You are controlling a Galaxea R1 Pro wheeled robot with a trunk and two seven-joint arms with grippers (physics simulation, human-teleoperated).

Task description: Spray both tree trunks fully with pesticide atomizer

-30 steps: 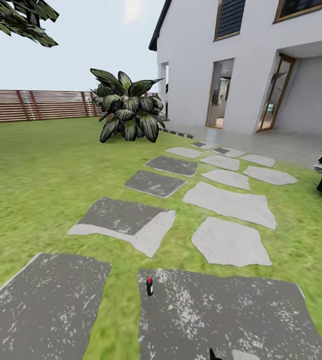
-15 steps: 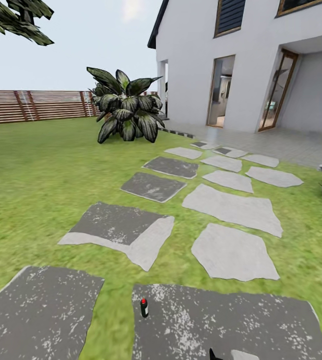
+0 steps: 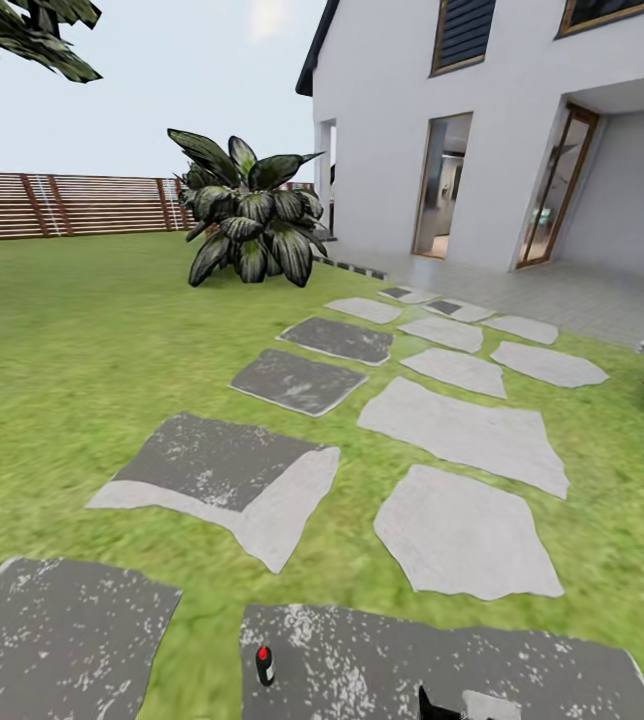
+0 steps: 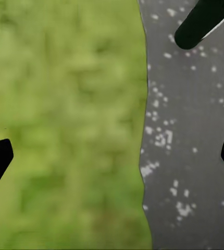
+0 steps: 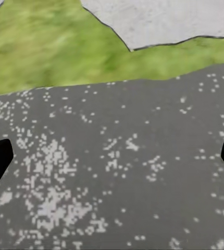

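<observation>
The pesticide atomizer (image 3: 264,665) stands upright at the far left corner of a dark speckled paving slab (image 3: 522,670); here it looks like a small dark bottle with a red top. Dark ragged foliage of a tree (image 3: 22,30) hangs in at the upper left of the head view, and its tree trunk is out of view. My left gripper (image 4: 112,156) is open above the border between grass and a dark slab. My right gripper (image 5: 112,156) is open over the speckled dark slab, nothing between its fingers.
Stepping stones (image 3: 462,430) lead over the lawn (image 3: 72,350) to a white house (image 3: 522,120) with open doorways. A low broad-leaved bush (image 3: 247,225) stands by the house corner. A brown slatted fence (image 3: 62,205) closes the lawn at the back left.
The whole head view has shifted: the camera has come forward, so the atomizer now sits lower and closer in the picture. The atomizer itself has not moved on its slab.
</observation>
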